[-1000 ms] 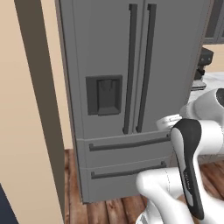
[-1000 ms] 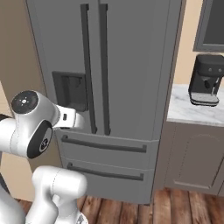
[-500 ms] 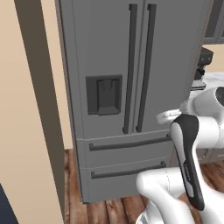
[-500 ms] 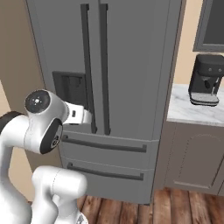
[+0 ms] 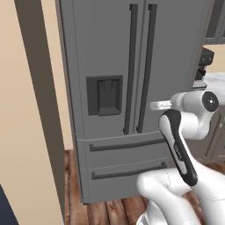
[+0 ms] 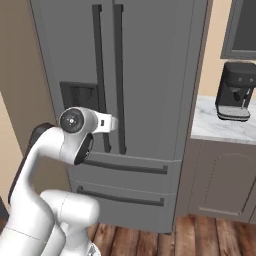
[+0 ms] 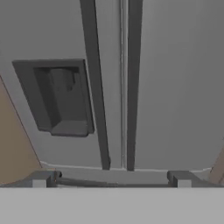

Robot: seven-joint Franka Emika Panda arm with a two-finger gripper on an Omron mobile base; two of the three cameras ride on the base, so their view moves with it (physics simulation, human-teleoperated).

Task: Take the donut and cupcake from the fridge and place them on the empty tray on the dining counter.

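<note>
Presently, the fridge (image 5: pixel 132 88) is seen shut, both upper doors closed and both bottom drawers pushed in, so nothing of what is kept inside can be made out. Its two dark bar handles (image 7: pixel 113 87) are set upright just beside each other at the door seam, with the dispenser panel (image 7: pixel 61 98) recessed in the left door. The gripper (image 7: pixel 111 178) is held in front of the doors, near the lower ends of the handles, its fingers spread wide and nothing gripped. A coffee machine (image 6: pixel 235 92) is stood on the side counter (image 6: pixel 225 127) to the fridge's right.
</note>
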